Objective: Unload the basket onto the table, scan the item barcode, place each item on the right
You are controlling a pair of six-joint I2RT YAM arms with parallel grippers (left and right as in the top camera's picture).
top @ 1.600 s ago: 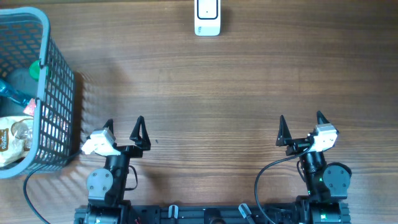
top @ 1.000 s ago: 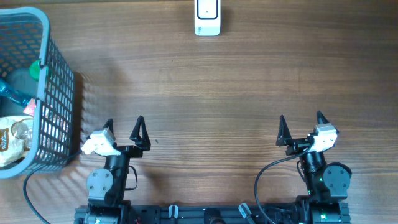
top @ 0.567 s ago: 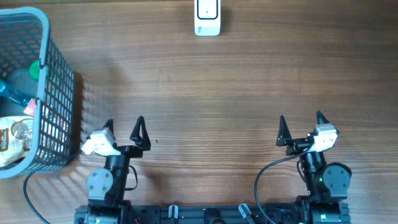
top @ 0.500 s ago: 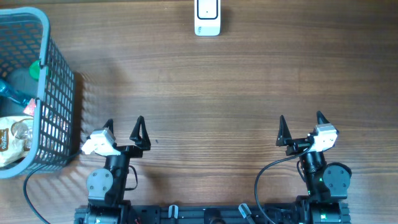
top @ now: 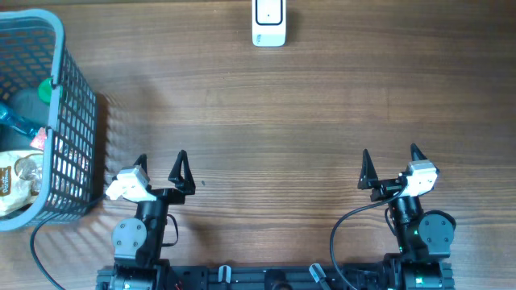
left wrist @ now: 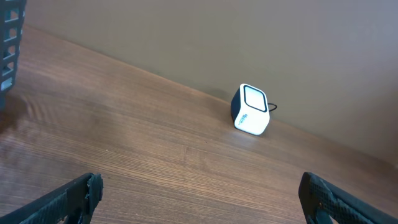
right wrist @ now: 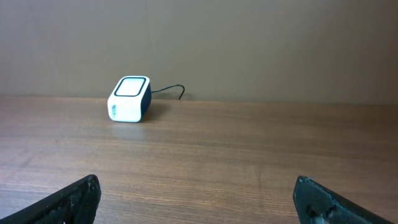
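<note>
Here, two robot arms sit at the near edge of a brown wood-grain desk (top: 282, 113), one to each side.

The left hand (top: 160, 158) is empty, its two dark pointed fingers spread wide apart. It hangs just beside the near right corner of a grey-blue plastic mesh basket (top: 74, 105) without touching it. The right hand (top: 390, 151) is likewise empty and fully spread, well apart from the left one, with bare desk in front of it.

A white box-shaped barcode scanner with dark sides (top: 268, 22) stands at the far edge of the desk, roughly midway between the two arms and well away from both. Both wrist views show its framed window facing upward. In the right wrist view a thin black cable (right wrist: 168, 90) leaves its back toward the plain wall.

The goods to be scanned lie inside the basket at the far left. Among them are a green round cap (top: 46, 91), a blue item (top: 16, 119) and a printed packet (top: 10, 184). Their labels are too small to read, and no barcode can be made out. Neither hand touches any of them.
</note>
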